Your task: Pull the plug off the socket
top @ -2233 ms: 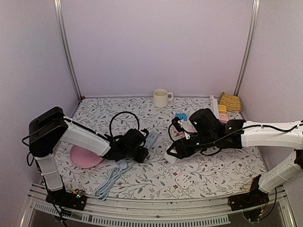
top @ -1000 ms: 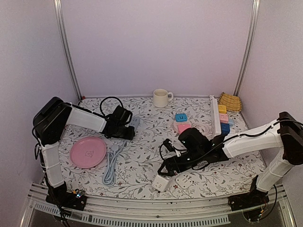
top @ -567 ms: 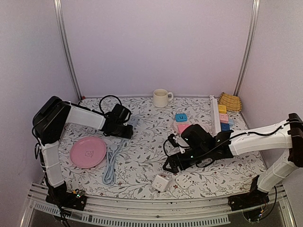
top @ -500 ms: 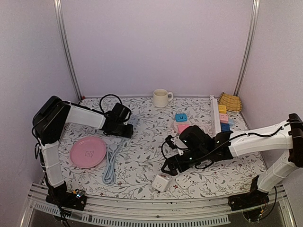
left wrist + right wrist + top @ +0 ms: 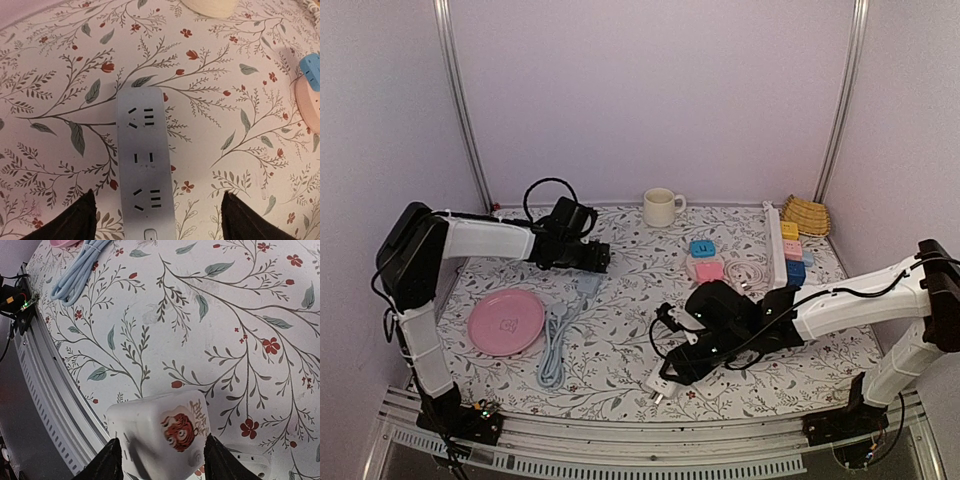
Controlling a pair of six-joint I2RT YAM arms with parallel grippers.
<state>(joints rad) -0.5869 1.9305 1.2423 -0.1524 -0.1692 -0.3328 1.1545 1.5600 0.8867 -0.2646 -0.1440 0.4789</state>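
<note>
White plug (image 5: 145, 430), tiger sticker (image 5: 178, 429), writing (image 5: 199, 421) unreadable

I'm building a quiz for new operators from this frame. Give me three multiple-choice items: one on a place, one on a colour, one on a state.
1. Where does the pink plate lie?
A) on the left side of the table
B) in the back right corner
C) at the front edge, centre

2. What colour is the mug?
A) blue
B) cream
C) black

3. The power strip's visible sockets are:
A) all taken
B) one taken
C) all empty

Answers:
1. A, the top view shows it far left.
2. B, it is cream, standing by the back wall.
3. C, the left wrist view shows every slot bare.
</note>
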